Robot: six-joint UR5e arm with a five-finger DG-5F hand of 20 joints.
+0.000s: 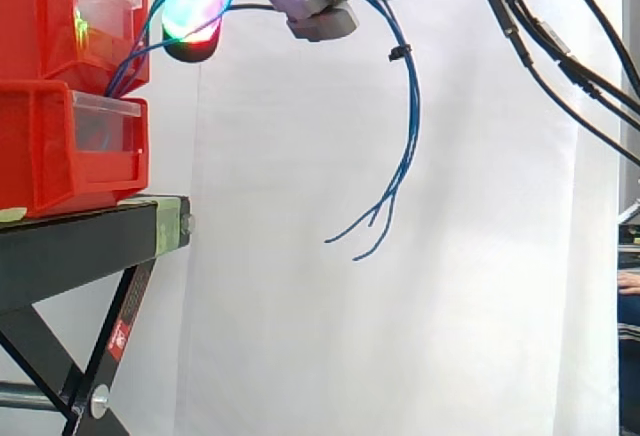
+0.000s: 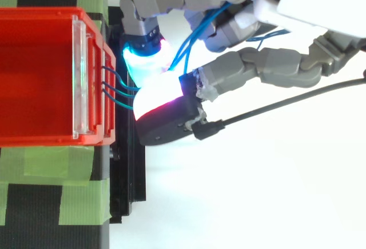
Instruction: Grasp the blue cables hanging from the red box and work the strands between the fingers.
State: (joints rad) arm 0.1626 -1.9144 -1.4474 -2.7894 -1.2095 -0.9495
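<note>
blue cables [image 1: 408, 126] come out of the front of the lower red box, run into the hand [image 1: 320, 1], pass through it and hang free on its far side. loose ends dangle well clear of the stand. a small black tie [image 1: 400, 53] sits on the bundle just below the hand. from above, the blue cables [image 2: 123, 92] leave the front of the red box [image 2: 40, 139], go under the glowing fingertips [image 2: 143, 66] and show again between the curled fingers further back.

hand state: closed around the cables, pads pinching them just beside the box front.

progress, my read: the grasp is done. the strands are threaded between the fingers, so the working part looks started at best; one moment can't show how much. left to do: roll the strands between the pads. the run from box to pads is short, so a pull could drag them out of the box.

surface: upper box stacked on a lower red box [image 1: 60, 156], both at the edge of the black stand [image 1: 80, 246] that faces the hand. green tape [image 2: 80, 200] runs across the stand top.

room: white curtain [image 1: 300, 336] behind everything. at the side view's right edge there's possibly a person's hand [image 1: 629, 282], too small to be sure.
</note>
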